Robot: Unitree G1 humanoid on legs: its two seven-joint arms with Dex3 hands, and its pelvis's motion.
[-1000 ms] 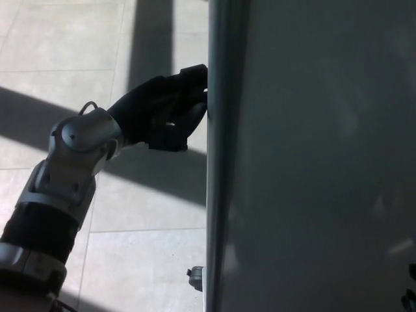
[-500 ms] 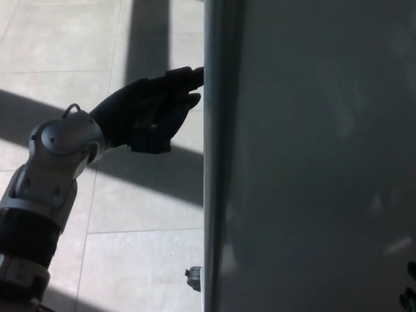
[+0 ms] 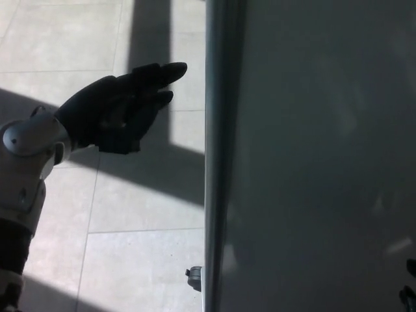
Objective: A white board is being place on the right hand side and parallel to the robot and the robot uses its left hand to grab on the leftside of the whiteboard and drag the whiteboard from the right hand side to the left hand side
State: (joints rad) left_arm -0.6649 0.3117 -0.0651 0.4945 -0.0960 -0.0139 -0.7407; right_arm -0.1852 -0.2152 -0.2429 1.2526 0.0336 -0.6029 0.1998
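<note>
The whiteboard (image 3: 312, 162) fills the right half of the head view, its grey metal left edge (image 3: 214, 156) running top to bottom. My left hand (image 3: 123, 104) is black and hangs open to the left of that edge, a short gap away, fingers stretched toward it and holding nothing. Its silver forearm (image 3: 26, 162) comes in from the lower left. Only a dark sliver of what may be my right hand shows at the bottom right corner (image 3: 409, 292).
Pale floor tiles (image 3: 130, 214) with bands of sunlight and shadow lie to the left of the board. A small dark caster or foot (image 3: 194, 277) of the board's stand pokes out near the bottom of the edge.
My left hand has let go of the board's left edge and drawn back to the left, its fingers now spread. The board has stayed put.
</note>
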